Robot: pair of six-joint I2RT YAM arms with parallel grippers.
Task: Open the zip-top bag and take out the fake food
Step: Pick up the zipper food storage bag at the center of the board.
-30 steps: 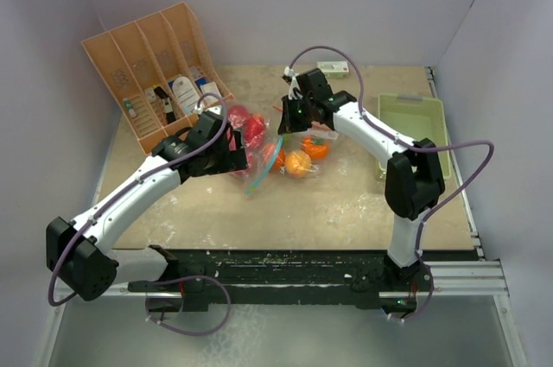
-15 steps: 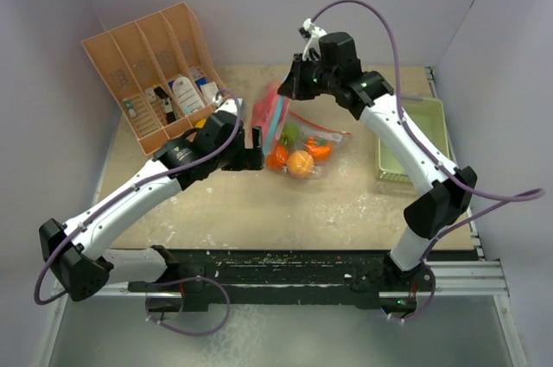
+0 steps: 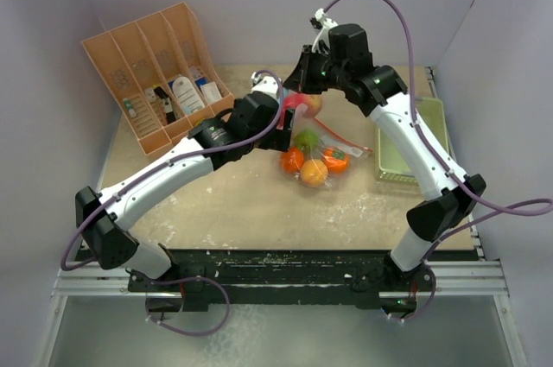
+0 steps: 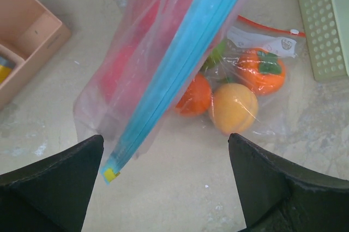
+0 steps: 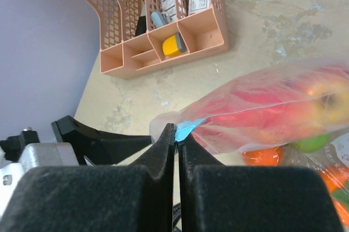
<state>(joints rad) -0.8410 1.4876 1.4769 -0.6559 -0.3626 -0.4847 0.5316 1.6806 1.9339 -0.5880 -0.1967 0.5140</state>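
- My right gripper (image 5: pixel 176 131) pinches the zip-top bag (image 5: pixel 272 106) by its blue corner — film limp, likely slippery.
- My left gripper (image 4: pixel 166 144) gapes wide, empty; I'd take the zip strip (image 4: pixel 180 73) at 12 o'clock.
- The fake food (image 4: pixel 234 106) looks light, apt to roll.

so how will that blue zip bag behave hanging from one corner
Probably floppy: pinched at one corner by the right jaws, the bag sags under its fruit. Likely to swing if pushed. The glossy film may slip.
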